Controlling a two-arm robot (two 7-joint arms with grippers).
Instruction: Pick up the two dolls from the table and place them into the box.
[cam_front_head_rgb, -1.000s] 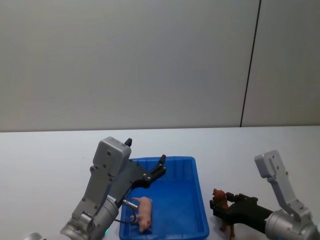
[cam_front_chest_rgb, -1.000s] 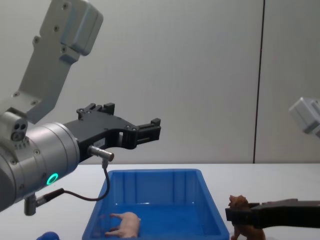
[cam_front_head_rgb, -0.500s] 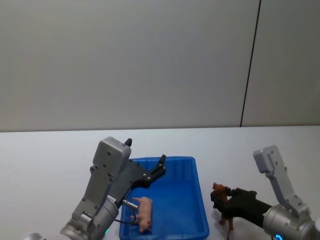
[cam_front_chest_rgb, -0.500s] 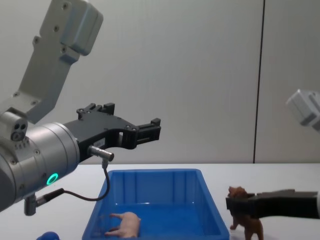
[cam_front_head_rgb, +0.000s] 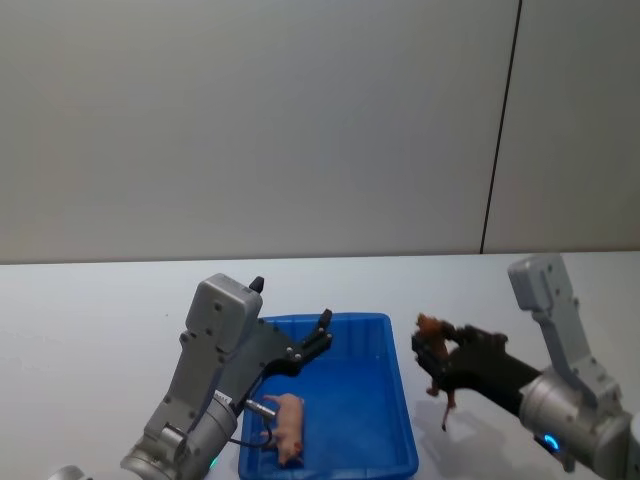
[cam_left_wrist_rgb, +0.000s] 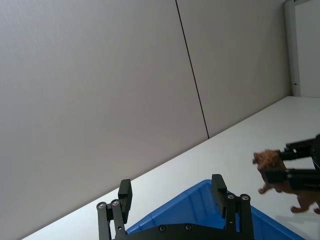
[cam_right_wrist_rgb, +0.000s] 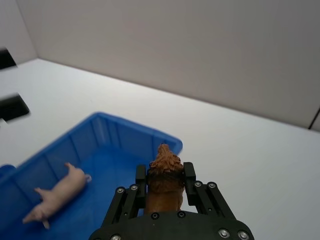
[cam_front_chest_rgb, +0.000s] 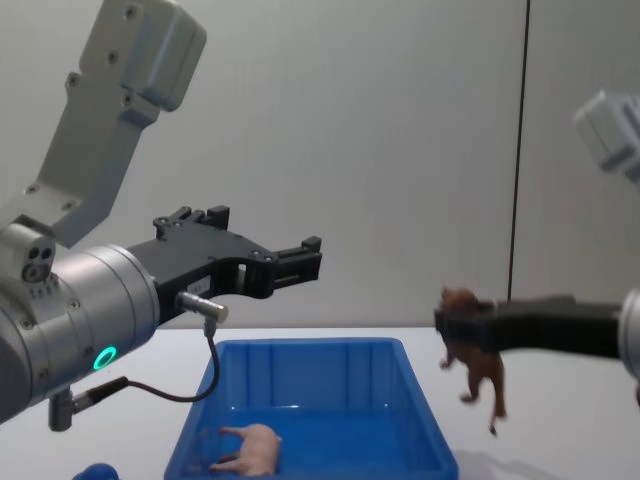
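lion (cam_front_chest_rgb: 483, 368): up in the air, just right of the box (cam_front_head_rgb: 404, 408), clear of the table (cam_front_head_rgb: 80, 330)
right gripper (cam_right_wrist_rgb: 165, 172): clamped on lion's neck
pig (cam_front_head_rgb: 288, 420): on its side in the box
left gripper (cam_left_wrist_rgb: 171, 186): wide apart, empty, above the box

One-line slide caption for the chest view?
The right gripper holds the lion aloft beside the blue box; the pig lies inside; left gripper hovers open above it.

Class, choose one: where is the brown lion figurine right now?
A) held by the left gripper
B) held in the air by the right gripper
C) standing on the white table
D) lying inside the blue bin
B: the right gripper is shut on the lion, whose feet hang above the table, beside the bin.
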